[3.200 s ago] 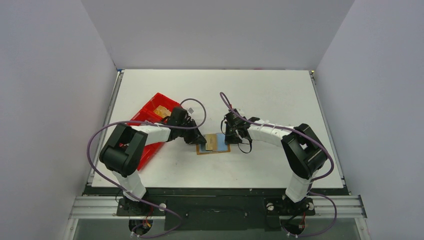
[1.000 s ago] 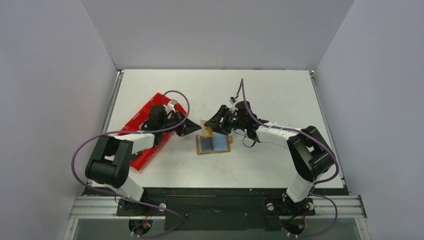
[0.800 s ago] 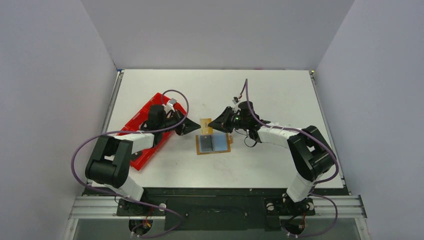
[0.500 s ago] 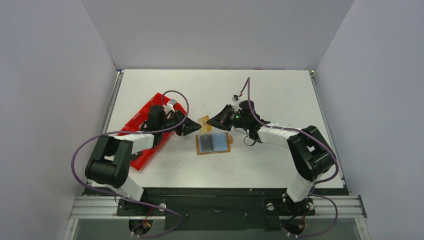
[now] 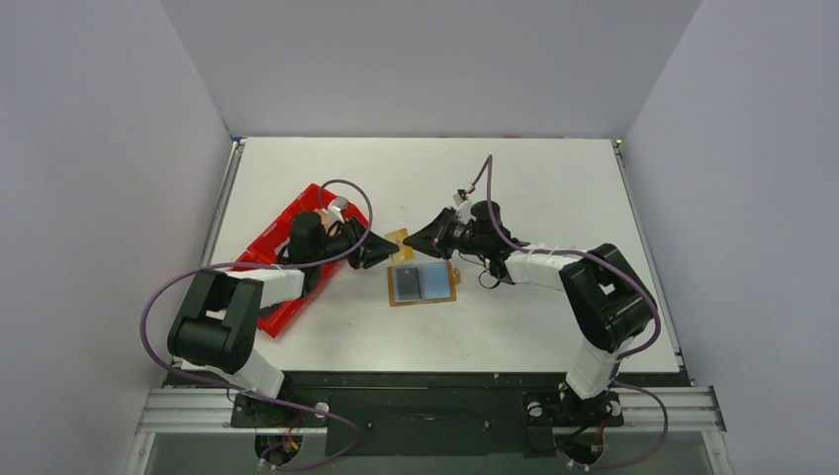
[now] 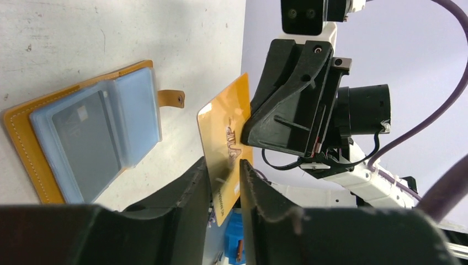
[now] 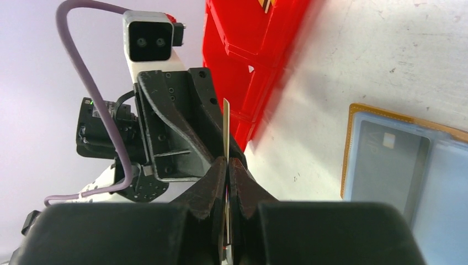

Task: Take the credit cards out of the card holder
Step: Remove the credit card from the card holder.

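Where the two arms meet above the white table [image 5: 524, 188], a gold-yellow plastic card with "VIP" lettering [image 6: 225, 130] stands on edge in the air between them, clear of the surface. The right gripper [image 7: 227, 161] has its jaws pinched fully together on one edge of this card. From that arm's wrist camera the card shows only as a thin pale line rising out of the fingertips.

The left gripper [image 6: 223, 167] faces it from the opposite side, and the card's other end sits in the gap between its fingers. Those jaws are parted well beyond the card's thickness. The card seems to lean against one finger [image 6: 201, 176] rather than being clamped, though the angle does not settle whether they touch.

On the table just to the near side of both grippers, the small tan leather-like folding card holder [image 6: 19, 127] lies open and flat. A strap tab [image 6: 170, 98] with a snap sticks out from one edge. Its clear blue-grey sleeves [image 6: 138, 105] face up, and a dark grey card [image 6: 83, 149] sits inside one of them. A long red plastic tray [image 5: 282, 302] lies on the left part of the table under the left arm, apart from the holder.
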`<state>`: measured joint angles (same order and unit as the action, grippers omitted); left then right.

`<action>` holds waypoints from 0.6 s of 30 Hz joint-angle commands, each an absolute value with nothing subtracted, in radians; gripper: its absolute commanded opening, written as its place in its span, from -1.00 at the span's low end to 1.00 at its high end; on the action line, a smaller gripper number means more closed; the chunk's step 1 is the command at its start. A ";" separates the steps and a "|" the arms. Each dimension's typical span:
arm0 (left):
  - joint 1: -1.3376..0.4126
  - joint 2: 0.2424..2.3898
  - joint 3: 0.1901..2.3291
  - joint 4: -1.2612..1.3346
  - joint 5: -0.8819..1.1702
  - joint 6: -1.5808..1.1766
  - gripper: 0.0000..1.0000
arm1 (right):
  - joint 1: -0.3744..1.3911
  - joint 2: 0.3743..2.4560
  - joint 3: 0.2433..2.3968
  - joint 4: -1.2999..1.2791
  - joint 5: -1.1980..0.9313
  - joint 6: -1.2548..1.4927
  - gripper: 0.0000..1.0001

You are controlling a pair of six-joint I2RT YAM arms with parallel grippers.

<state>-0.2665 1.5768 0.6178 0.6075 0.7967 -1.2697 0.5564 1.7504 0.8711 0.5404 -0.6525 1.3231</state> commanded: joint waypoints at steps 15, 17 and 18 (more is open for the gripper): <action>-0.268 1.465 0.639 0.539 0.738 -1.169 -1.00 | 0.570 1.636 0.941 0.198 -0.486 1.059 0.30; -0.267 1.417 0.681 0.373 0.666 -1.077 -1.00 | 0.569 1.606 0.944 0.135 -0.431 1.021 0.33; -0.266 1.403 0.709 0.269 0.612 -1.050 -1.00 | 0.567 1.595 0.944 0.105 -0.395 1.004 0.34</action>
